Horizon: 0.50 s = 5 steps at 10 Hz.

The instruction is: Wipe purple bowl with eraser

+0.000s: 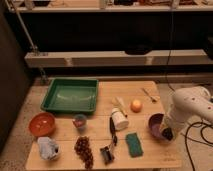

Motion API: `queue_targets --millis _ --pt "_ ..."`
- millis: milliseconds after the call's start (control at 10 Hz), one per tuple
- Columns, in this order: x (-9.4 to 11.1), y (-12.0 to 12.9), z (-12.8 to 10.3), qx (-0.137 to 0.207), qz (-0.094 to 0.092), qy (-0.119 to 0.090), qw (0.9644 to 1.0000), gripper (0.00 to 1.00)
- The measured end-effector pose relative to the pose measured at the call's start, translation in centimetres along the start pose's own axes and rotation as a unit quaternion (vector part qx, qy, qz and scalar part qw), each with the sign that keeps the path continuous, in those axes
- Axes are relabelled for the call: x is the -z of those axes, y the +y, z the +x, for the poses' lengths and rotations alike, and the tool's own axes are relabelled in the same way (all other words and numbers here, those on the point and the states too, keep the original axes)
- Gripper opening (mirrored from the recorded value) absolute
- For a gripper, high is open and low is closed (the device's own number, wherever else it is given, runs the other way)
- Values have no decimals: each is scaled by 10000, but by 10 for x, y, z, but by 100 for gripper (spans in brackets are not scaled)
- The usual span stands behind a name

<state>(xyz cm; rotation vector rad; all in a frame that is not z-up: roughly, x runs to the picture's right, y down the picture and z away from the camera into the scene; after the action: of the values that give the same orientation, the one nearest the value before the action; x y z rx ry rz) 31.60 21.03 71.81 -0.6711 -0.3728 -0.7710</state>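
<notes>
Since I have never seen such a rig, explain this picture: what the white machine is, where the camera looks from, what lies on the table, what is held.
The white machine at the right is a robot arm. Its gripper reaches down at the right rim of the purple bowl. Whether it holds anything cannot be told. The one camera looks down on the wooden table from above its front edge. Also on the table: a green tray, an orange-red bowl, dark grapes, a green sponge and an orange ball.
</notes>
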Motion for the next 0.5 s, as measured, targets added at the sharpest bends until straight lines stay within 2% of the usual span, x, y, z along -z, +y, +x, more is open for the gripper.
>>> queue_targets --millis 200,500 --pt "-4 -14 12 -5 22 47 10000 0" --pt "-15 -32 16 15 12 11 10000 0"
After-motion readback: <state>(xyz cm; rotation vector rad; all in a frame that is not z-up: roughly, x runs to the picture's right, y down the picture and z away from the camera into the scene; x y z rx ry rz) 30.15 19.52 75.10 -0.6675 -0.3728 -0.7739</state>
